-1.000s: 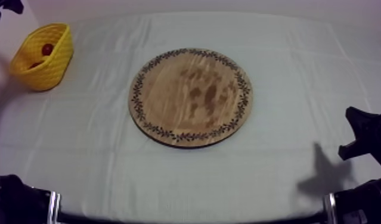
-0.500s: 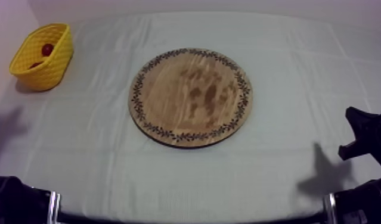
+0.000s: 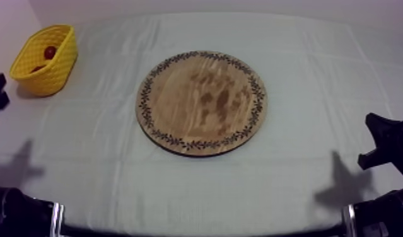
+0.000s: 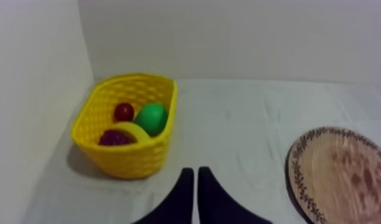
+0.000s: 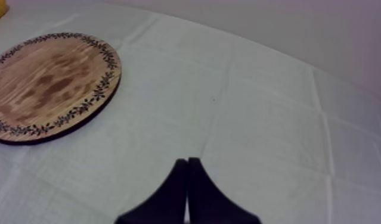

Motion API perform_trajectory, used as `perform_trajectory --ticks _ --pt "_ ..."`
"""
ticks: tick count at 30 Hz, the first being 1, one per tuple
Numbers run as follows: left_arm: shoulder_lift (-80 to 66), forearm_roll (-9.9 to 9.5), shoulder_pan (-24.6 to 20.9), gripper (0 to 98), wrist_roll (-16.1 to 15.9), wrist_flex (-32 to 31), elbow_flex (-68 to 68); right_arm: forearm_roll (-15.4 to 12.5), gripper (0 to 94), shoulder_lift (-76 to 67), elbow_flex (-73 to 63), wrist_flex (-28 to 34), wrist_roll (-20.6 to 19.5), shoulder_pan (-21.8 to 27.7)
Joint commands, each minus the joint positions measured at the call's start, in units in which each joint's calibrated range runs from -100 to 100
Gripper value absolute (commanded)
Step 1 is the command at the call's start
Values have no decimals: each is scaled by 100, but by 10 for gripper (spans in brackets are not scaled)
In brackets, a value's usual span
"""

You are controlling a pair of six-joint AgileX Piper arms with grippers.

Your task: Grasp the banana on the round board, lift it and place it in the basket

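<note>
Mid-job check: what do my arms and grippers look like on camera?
The left gripper and right gripper each have two plain black fingers tapering to narrow tips, no visible markings. The left arm and right arm are black too, each with a pale ring around it.

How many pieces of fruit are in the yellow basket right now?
4, all in the yellow basket: small red fruit beside the pear, grapes against its near wall, banana curved over the grapes. Others may be hidden underneath.
</note>
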Motion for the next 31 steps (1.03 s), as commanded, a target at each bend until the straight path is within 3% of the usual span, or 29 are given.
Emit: perform_trajectory --ticks 1,4,11,15,20,24,31 --pt "-505 2 41 1 14 -328 1252 0 2 3 -3 2 1 1" --pt "-807 15 98 1 38 -534 1780 0 2 3 -3 2 1 1" --pt "-1483 -355 159 0 288 -405 2101 0 2 3 -3 2 1 1" --pt "-1758 -457 187 0 353 -365 2131 0 2 3 -3 2 1 1" --pt "-1837 -641 214 1 1026 -807 2271 0 2 3 -3 2 1 1" --pt "-1849 -682 218 1 1301 -948 2309 0 2 3 -3 2 0 1" --pt "-1852 -694 219 1 1366 -988 2319 0 2 3 -3 2 2 1"
